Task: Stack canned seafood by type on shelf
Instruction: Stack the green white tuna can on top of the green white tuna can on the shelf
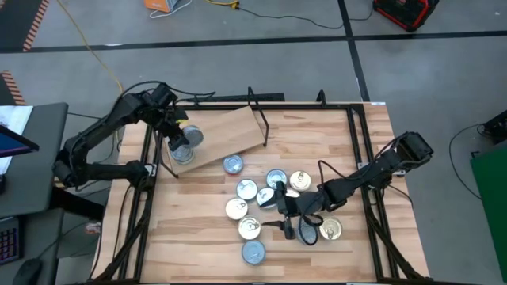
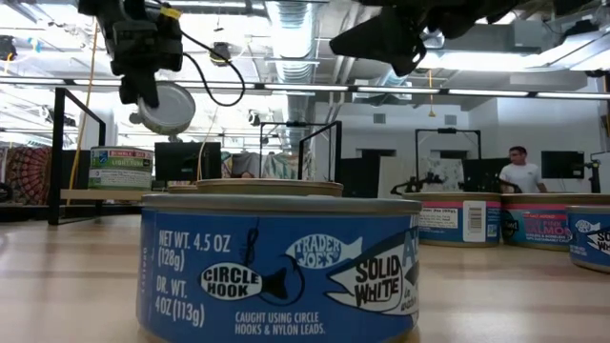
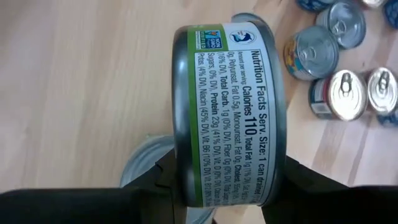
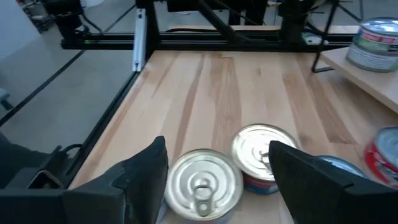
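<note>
Presently, placing step: the left tool (image 1: 179, 139) was clamped on a flat round green-labelled tin (image 3: 227, 112), held on edge above a silver-lidded tin (image 1: 184, 153) on the light plywood shelf (image 1: 226, 131); next, lower squarely and release. The right tool (image 4: 217, 180), fingers apart, hovered over loose gold-lidded tins (image 4: 200, 184) on the butcher-block counter (image 1: 348, 150).

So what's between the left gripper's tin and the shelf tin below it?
Only air. Low view shows the held tin hanging above the shelf tin, apart.
</note>
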You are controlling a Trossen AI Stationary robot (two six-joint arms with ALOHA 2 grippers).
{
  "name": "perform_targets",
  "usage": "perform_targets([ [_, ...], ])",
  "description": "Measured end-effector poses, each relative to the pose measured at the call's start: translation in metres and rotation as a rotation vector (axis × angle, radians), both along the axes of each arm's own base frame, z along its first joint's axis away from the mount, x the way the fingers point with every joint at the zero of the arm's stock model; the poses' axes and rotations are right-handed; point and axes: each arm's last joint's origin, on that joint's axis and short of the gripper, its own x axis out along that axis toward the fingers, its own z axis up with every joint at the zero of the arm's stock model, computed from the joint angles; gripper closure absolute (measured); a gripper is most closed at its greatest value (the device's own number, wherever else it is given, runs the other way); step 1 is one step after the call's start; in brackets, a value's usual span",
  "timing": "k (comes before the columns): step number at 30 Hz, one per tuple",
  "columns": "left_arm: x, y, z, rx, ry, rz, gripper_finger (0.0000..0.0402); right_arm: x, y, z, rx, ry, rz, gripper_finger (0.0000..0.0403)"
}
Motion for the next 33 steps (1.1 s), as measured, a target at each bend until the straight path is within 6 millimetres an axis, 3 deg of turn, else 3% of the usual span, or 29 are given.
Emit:
perform_targets([
  [12,-0.001,0.017,-0.02,-0.103,0.084,-0.114,0.0268,-0.007,-0.004,-0.004,-0.047,0.104,0.001,0.0101],
  [22,-0.006,0.017,-0.027,-0.161,0.121,-0.27,0.0268,-0.024,-0.024,0.033,-0.053,0.047,-0.03,0.0101],
  [33,-0.011,0.009,-0.027,-0.249,0.147,-0.272,0.0268,-0.003,-0.037,0.011,-0.055,0.073,-0.095,0.0101],
])
